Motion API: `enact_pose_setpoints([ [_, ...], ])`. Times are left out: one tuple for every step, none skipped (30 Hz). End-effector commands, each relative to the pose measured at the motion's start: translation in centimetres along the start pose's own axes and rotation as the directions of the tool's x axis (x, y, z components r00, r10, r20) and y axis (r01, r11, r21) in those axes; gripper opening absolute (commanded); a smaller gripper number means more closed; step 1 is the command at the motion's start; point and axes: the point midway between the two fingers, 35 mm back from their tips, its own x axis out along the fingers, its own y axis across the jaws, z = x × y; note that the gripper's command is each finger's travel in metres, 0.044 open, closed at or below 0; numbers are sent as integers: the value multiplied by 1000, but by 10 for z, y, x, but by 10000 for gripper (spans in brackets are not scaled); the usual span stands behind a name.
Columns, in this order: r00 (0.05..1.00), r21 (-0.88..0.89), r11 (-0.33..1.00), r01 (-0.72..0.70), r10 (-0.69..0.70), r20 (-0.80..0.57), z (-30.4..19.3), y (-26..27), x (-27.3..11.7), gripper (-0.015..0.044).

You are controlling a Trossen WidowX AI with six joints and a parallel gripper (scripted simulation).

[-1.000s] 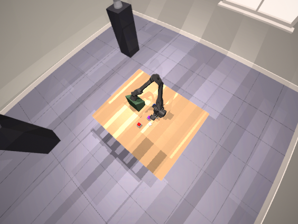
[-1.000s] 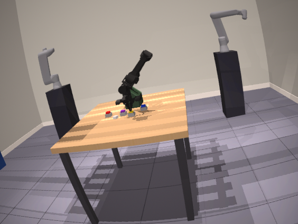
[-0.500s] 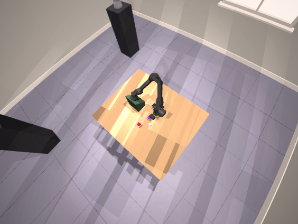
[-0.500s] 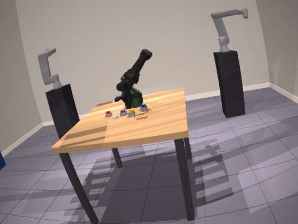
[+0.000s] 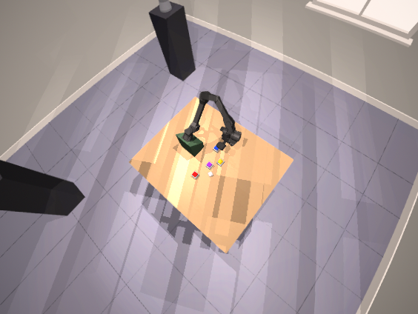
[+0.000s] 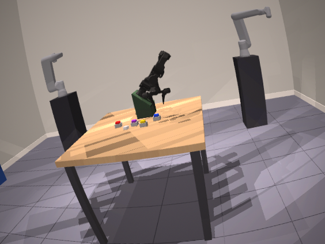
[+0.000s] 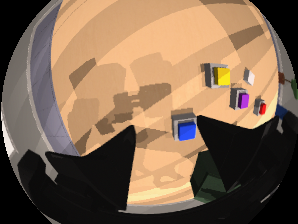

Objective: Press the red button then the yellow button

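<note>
The small red square push-button on its grey base sits on the pale wooden table, at the far end of the button row from the claw; the yellow square push-button on a grey base lies nearer, a little off to the claw's side in the wrist view. Both look like stiff, spring-loaded caps. They probably want a firm straight push down on the middle of the top face, with no gripping; an off-centre push could slide off the edge.

The black parallel-jaw claw hangs above the table with its fingers spread apart and nothing between them. Directly below and between them in the wrist view is the blue square push-button, which must not be pressed. Between the yellow and red buttons sit the purple square push-button and a small white block, so any approach has to clear both. The arm's dark green base box stands behind the claw.
</note>
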Motion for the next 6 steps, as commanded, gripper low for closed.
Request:
enact_pose_setpoints([
  [1000, 11, 1000, 2, -2, 0, -19, 25, -13, 400],
  [1000, 11, 1000, 2, -2, 0, -19, 25, -13, 400],
  [1000, 11, 1000, 2, -2, 0, -19, 25, -13, 400],
  [1000, 11, 1000, 2, -2, 0, -19, 25, -13, 400],
  [1000, 11, 1000, 2, -2, 0, -19, 25, -13, 400],
  [1000, 11, 1000, 2, -2, 0, -19, 25, -13, 400],
])
